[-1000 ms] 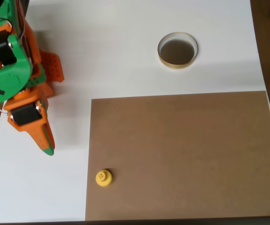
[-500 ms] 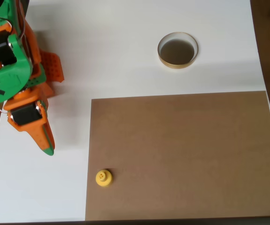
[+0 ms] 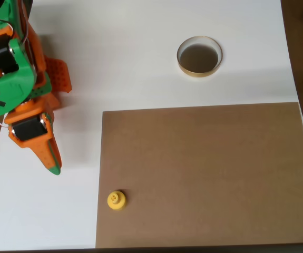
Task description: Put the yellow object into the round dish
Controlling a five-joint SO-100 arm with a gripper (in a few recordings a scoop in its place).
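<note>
The orange and green arm (image 3: 14, 79) is sitting at the far left of the white table (image 3: 140, 42), its gripper (image 3: 52, 167) pointing down w/ fingers pressed together, holding nothing. The yellow piece (image 3: 116, 200) is lying near the bottom-left corner of the brown board (image 3: 209, 174), well apart from the gripper tip. The round dish (image 3: 199, 56) is standing on the table beyond the board's far edge, toward the right.

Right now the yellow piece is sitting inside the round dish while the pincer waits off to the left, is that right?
Not quite. In the overhead view the yellow piece sits on the brown board, near its lower left corner, far from the round dish, which holds nothing. The pincer does wait off to the left.
</note>
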